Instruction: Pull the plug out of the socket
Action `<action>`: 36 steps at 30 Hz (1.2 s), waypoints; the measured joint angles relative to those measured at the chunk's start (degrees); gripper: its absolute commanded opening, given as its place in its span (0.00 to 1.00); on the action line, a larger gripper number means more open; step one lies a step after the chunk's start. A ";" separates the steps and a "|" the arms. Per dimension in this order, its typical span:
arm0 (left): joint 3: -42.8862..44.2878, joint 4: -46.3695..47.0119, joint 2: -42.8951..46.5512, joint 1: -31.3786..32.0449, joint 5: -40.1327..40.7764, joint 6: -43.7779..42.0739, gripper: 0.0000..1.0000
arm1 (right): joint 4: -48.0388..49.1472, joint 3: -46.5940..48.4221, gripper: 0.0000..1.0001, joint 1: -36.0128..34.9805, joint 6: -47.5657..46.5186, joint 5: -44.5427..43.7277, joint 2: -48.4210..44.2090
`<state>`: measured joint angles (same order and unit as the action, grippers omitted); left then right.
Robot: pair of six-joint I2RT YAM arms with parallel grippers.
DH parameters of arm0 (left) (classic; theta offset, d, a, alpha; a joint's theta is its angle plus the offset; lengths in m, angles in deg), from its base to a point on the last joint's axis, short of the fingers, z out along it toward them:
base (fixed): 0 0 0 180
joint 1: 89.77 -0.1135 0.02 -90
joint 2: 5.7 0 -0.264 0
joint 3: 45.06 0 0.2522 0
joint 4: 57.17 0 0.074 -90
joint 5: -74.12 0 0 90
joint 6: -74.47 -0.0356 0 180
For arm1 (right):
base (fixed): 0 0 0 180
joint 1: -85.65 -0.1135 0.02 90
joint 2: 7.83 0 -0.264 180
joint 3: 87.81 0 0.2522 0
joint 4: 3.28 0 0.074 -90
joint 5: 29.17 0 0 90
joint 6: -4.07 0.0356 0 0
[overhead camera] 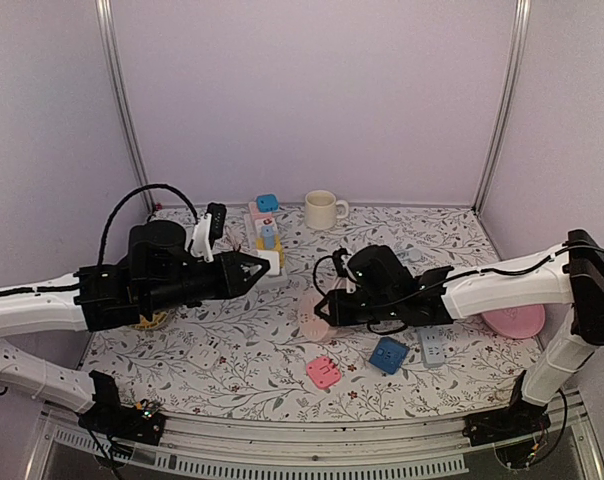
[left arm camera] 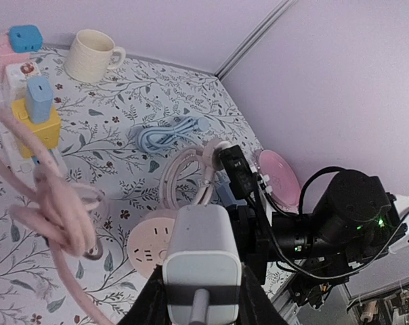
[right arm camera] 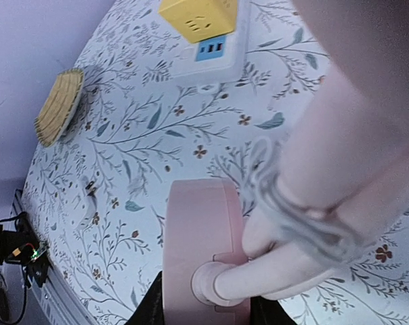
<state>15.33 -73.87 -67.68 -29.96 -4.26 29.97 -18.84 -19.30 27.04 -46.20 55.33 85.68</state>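
Left gripper (left arm camera: 203,301) clamped on white plug (left arm camera: 199,240), raised, apart from pink round socket (left arm camera: 150,250) held above table (overhead camera: 232,350). Right gripper (right arm camera: 206,308) pinches socket edge, bracing it. Plug looks already free. Next: carry plug clear, set down gently.

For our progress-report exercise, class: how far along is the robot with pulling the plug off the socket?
Done, it seems: the white rectangular plug is held clear of the round pink socket, whose face shows open holes. In hand: the left gripper is shut on the plug, the right gripper on the socket's edge. Left: probably only setting both down and letting go.
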 measured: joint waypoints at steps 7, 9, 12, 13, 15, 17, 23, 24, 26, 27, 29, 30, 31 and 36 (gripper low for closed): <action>-1.49 -2.21 0.33 -1.99 0.70 1.33 0.01 | 2.56 6.75 0.03 -3.93 -5.88 10.49 7.52; -1.97 -2.69 0.33 -2.40 0.85 1.62 0.01 | 2.75 7.91 0.03 -5.14 -7.65 13.27 9.25; -2.80 -3.10 0.31 -3.10 0.85 1.95 0.01 | 2.64 7.82 0.03 -6.19 -9.25 17.90 9.97; -3.13 -3.26 0.31 -3.34 0.85 2.14 0.01 | 2.69 7.80 0.04 -6.29 -9.64 19.65 10.10; -3.54 -3.61 0.09 -3.78 0.83 2.36 0.00 | 2.95 7.80 0.04 -6.25 -10.36 22.73 10.43; -3.54 -3.80 -0.48 -4.11 0.76 2.58 0.00 | 3.37 7.80 0.06 -6.21 -10.78 25.38 11.19; -4.11 -3.43 -2.67 -4.35 -0.24 2.86 0.00 | 4.17 8.33 0.18 -6.60 -10.95 30.49 15.34; -4.24 -3.32 -3.34 -4.37 -0.61 2.97 0.00 | 4.13 8.70 0.25 -6.64 -10.99 30.64 15.58; -4.44 -3.23 -4.17 -4.37 -0.87 3.04 0.00 | 3.67 9.81 0.37 -6.64 -10.99 30.58 16.31; -4.44 -3.23 -4.63 -4.39 -0.96 3.08 0.00 | 3.34 10.25 0.44 -6.67 -10.99 30.32 16.55; -4.46 -3.10 -5.60 -4.39 -1.11 3.19 0.00 | 2.54 10.82 0.57 -6.80 -11.45 28.94 16.76; -4.48 -3.08 -5.95 -4.44 -1.11 3.21 0.00 | 1.90 10.86 0.62 -6.86 -11.43 28.09 16.76; -4.50 -3.06 -6.19 -4.48 -1.14 3.23 0.00 | 1.29 10.88 0.67 -6.86 -11.65 27.06 16.76; -5.11 -2.95 -7.19 -4.63 -0.98 4.09 0.00 | -3.13 10.86 0.85 -6.91 -12.24 22.25 16.70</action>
<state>10.21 -76.82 -74.87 -34.60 -5.25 34.06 -21.97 -8.44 20.14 -58.44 77.58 102.38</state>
